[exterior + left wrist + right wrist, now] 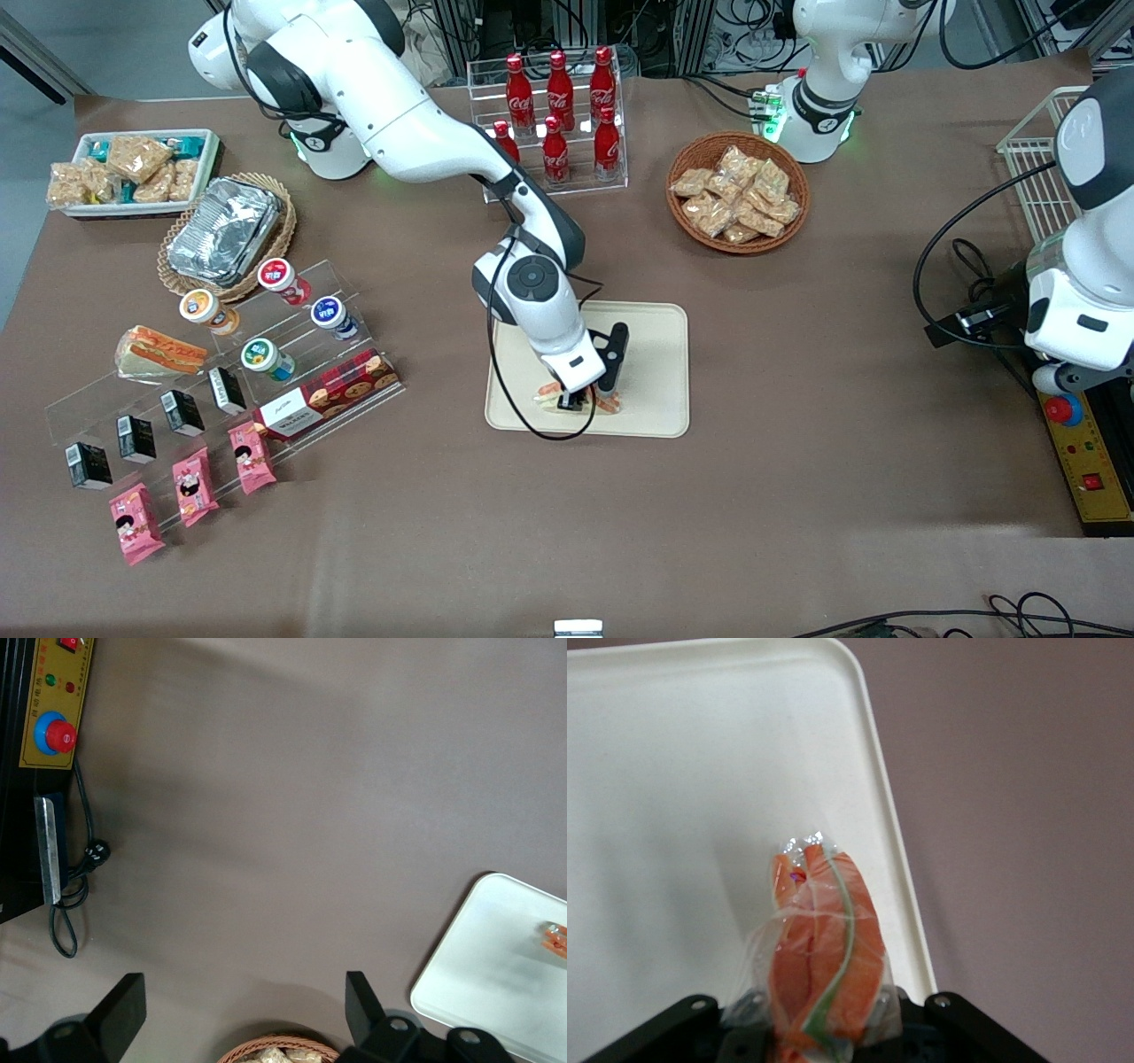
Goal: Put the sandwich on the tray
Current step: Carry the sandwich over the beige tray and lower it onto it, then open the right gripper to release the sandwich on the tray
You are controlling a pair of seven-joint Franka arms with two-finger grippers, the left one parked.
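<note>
Reaching down over the tray (656, 354), our gripper (578, 400) sits low at the tray's edge nearest the front camera, its fingers closed on the sandwich (824, 948). The clear-wrapped sandwich, orange with a thin green stripe, lies between them just above or on the tray's cream surface; we cannot tell which. Toward our working arm's end of the table lies a stubbier wrapped wedge (159, 352).

A robotics lab staged as a snack shop — cola bottles (556, 105) on acrylic racks, packaged snacks on a brown counter (797, 372), an emergency-stop box (1085, 443), cable-strewn equipment frames.
</note>
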